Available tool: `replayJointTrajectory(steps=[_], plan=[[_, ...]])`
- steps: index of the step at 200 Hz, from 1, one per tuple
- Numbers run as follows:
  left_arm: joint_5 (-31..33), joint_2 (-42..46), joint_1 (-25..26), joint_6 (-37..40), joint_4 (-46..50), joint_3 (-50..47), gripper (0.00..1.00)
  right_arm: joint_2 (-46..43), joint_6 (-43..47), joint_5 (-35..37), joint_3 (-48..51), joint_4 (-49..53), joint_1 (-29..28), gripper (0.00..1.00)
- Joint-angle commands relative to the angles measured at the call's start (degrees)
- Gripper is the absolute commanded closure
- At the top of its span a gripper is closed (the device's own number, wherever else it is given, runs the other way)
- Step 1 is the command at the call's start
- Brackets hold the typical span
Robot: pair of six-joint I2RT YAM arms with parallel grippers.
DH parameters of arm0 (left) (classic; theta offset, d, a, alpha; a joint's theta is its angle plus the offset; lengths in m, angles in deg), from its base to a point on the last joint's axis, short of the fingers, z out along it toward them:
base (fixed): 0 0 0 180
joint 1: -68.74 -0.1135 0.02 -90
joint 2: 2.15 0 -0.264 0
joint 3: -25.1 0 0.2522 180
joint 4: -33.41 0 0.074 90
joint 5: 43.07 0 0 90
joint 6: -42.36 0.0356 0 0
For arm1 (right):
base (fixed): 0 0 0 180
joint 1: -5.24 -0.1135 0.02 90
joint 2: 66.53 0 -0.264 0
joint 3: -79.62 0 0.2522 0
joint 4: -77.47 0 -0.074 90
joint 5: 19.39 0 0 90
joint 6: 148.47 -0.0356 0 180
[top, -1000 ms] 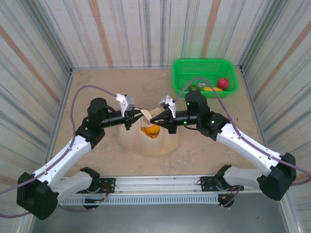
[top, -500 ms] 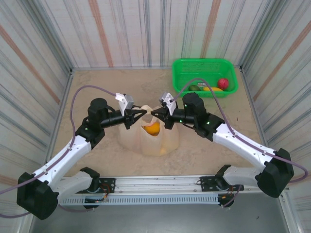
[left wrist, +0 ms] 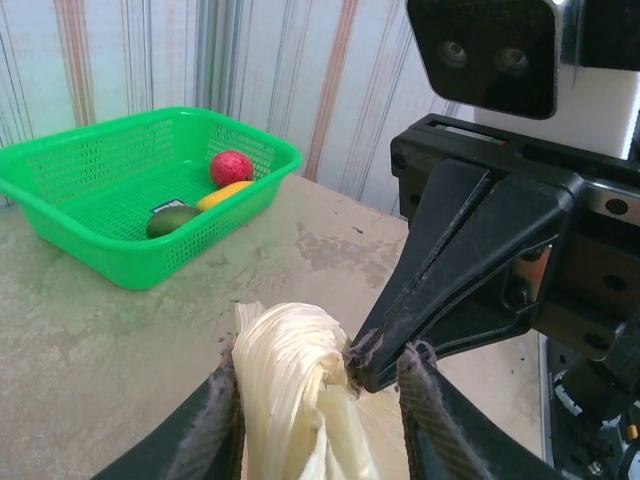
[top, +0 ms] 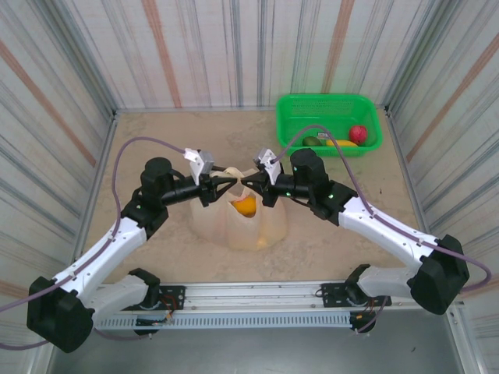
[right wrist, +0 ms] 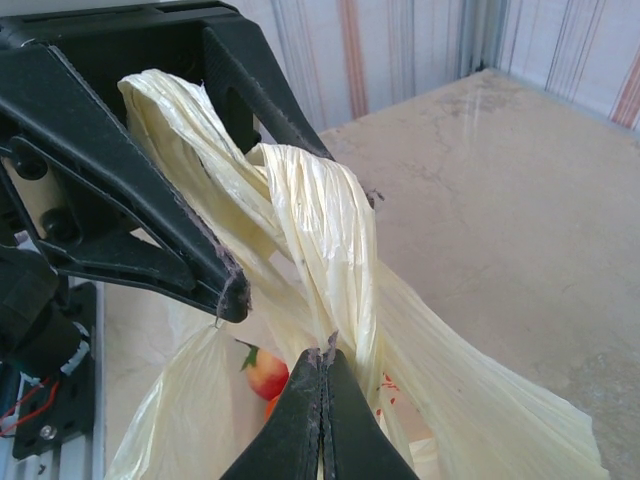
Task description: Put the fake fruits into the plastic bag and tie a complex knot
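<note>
From above, we see the bag [top: 242,226] standing mid-tabletop [top: 156,140] between the two arms, an orange fruit [top: 245,205] showing in its mouth. The left hand [top: 223,185] and right hand [top: 248,185] meet tip to tip over it. A green basket [top: 327,101] in the far right corner holds more fruits [top: 343,140].

From the left wrist, the left hand [left wrist: 320,355] stands half open. Its fingers [left wrist: 222,400] sit astride the twisted handles [left wrist: 290,370] without clamping them. The right hand's [left wrist: 365,370] closed tip presses into the bundle.

From the right wrist, the right hand [right wrist: 322,375] is pinched shut on a strip of the handles [right wrist: 320,230], and the left hand [right wrist: 300,250] gapes around them.

We judge this to be a change of grip within the tying. The right hand should hold the strip taut. The left should clear without dragging the twist loose, then take a fresh hold.
</note>
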Motion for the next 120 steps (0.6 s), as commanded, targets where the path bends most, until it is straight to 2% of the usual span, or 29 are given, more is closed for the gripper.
replayJointTrajectory(steps=[1, 33, 76, 120], plan=[[1.49, 1.18, -0.5, -1.55, -2.69, -0.71, 0.53, -0.71, 0.13, 0.4, -1.27, 1.52, -0.89, 1.0], [1.79, 0.34, -1.05, -3.08, -3.79, -0.58, 0.52, -0.63, 0.79, 0.15, -2.53, 3.47, -2.76, 1.0], [-0.97, -1.22, -1.14, -4.03, -4.51, 0.02, 0.57, 0.1, 1.21, 1.12, -3.32, 3.66, -4.76, 1.0], [-1.95, -1.34, -1.14, -3.93, -3.48, 0.28, 0.56, 1.09, 2.23, 2.82, -3.56, 3.39, -5.65, 1.0]])
